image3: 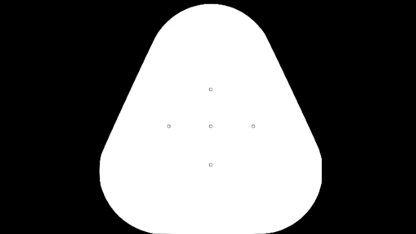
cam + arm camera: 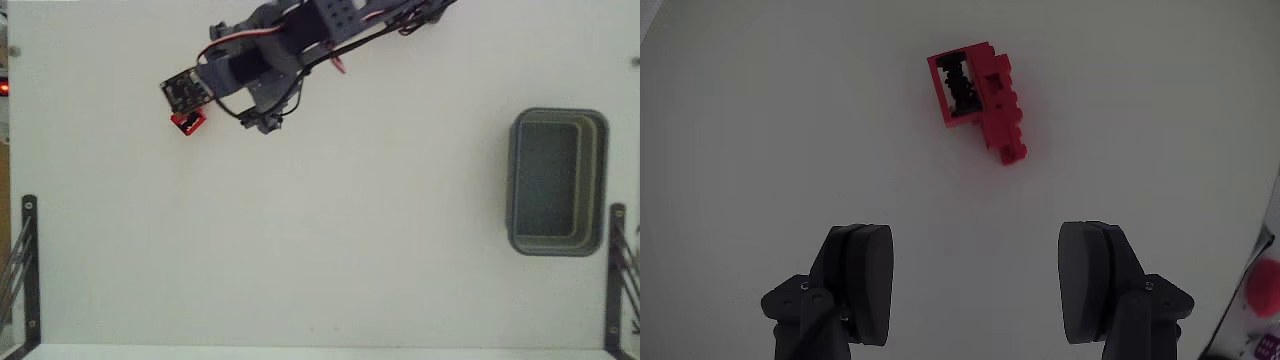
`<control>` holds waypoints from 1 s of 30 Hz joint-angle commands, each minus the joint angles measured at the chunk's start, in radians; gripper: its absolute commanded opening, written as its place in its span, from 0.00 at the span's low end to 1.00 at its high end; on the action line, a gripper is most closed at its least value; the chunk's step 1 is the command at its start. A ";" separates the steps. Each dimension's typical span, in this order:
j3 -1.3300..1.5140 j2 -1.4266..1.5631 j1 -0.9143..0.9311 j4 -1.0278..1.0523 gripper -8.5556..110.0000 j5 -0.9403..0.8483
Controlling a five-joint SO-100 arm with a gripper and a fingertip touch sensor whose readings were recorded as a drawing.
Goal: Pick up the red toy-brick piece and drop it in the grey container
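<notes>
The red toy-brick piece (image 2: pixel 187 122) lies on the white table at the upper left of the fixed view, just beside the tip of the arm (image 2: pixel 270 60). In the wrist view the same brick (image 2: pixel 978 100) lies flat above my gripper (image 2: pixel 978 285), which is open. Its two dark fingers (image 2: pixel 855 280) stand wide apart with nothing between them, and the brick is clear of both. The grey container (image 2: pixel 603 180) sits at the far right of the fixed view, far from the brick, and nothing shows inside it.
Black metal brackets stand at the lower left (image 2: pixel 28 270) and lower right (image 2: pixel 615 270) table edges. A small circuit board (image 2: pixel 185 90) rides on the arm's tip. A red object (image 2: pixel 1265 290) shows at the right edge of the wrist view.
</notes>
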 commanded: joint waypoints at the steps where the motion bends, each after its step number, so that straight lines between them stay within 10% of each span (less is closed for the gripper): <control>1: -0.071 -0.007 0.019 -0.024 1.00 0.005; 30: -0.392 -0.398 0.019 -0.095 1.00 0.005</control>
